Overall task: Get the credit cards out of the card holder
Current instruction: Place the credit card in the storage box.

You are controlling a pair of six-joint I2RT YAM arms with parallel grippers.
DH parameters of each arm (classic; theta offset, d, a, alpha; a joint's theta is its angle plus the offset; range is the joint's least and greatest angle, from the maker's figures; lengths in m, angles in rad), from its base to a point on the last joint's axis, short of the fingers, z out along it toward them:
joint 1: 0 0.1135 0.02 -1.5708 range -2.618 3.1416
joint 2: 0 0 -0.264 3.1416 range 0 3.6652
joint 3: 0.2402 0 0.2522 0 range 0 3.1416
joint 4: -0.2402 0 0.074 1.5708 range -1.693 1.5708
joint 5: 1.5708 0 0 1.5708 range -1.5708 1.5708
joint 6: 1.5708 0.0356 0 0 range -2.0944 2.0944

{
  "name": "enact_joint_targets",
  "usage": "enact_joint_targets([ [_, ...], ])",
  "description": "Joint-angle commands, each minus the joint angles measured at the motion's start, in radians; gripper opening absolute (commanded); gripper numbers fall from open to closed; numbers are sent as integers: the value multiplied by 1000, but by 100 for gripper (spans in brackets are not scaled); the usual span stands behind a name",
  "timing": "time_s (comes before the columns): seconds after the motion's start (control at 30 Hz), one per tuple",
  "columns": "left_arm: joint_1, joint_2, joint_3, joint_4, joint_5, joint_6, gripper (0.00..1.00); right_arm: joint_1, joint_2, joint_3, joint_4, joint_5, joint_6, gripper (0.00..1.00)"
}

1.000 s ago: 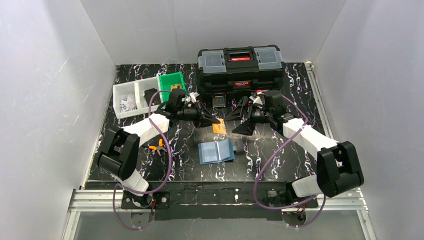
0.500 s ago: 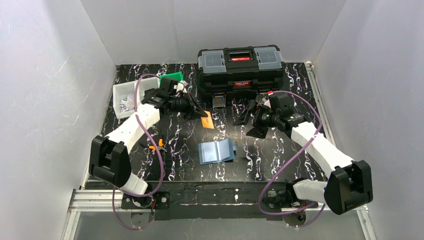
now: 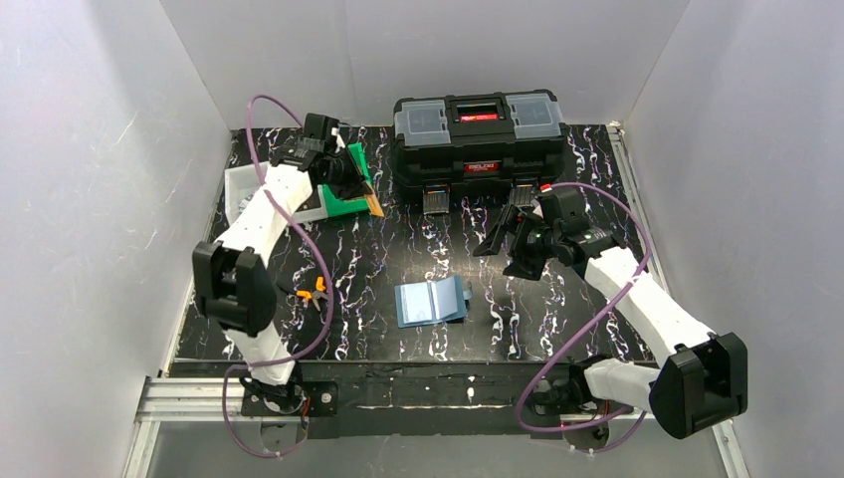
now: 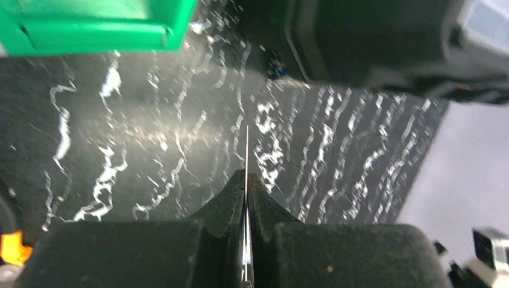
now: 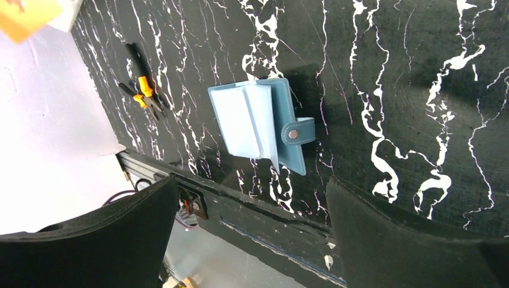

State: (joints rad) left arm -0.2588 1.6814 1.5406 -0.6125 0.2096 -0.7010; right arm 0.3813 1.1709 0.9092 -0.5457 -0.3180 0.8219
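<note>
Right now my left gripper [image 3: 364, 195] is pinched together on the orange-tan credit card [image 3: 374, 205], held up off the table beside the green bin [image 3: 355, 161]. From my left wrist the card [image 4: 246, 150] shows only as a thin edge-on line standing out between the two closed fingers [image 4: 231, 195]. My right gripper [image 3: 506, 251] hangs with its jaws spread wide and nothing between them, above the black marbled table [image 3: 557, 179]. Below and just left of it, the card holder [image 3: 430, 301] lies open flat on the table, its light blue panels up and its snap tab [image 5: 298, 133] sticking out to one side. I cannot make out a dark card. Orange-handled pliers [image 3: 312, 292] lie left of the wallet. At the back stands a black toolbox [image 3: 480, 134]; its red label [image 3: 478, 167] carries white lettering too small to read.
</note>
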Motion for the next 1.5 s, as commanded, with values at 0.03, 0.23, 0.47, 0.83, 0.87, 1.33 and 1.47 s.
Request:
enact_joint_targets([
  [0.03, 53, 133, 129, -37, -136, 83, 0, -2, -24, 59, -42, 9, -34, 98],
  [0.23, 98, 275, 282, -14, -188, 146, 0, -2, -60, 54, -56, 11, -40, 98],
  [0.47, 103, 443, 491, -70, -291, 215, 0, -2, -94, 40, -71, 23, -47, 98],
  [0.83, 118, 606, 758, -179, -323, 293, 20, -3, -87, 52, -73, -4, -56, 98],
  [0.87, 118, 606, 764, -184, -322, 296, 32, -3, -84, 53, -73, -7, -55, 98],
  [1.33, 118, 368, 551, -131, -212, 257, 61, -2, -36, 54, -76, -21, -62, 98],
  [1.47, 118, 260, 418, -107, -147, 233, 62, -2, -20, 53, -71, -15, -59, 98],
])
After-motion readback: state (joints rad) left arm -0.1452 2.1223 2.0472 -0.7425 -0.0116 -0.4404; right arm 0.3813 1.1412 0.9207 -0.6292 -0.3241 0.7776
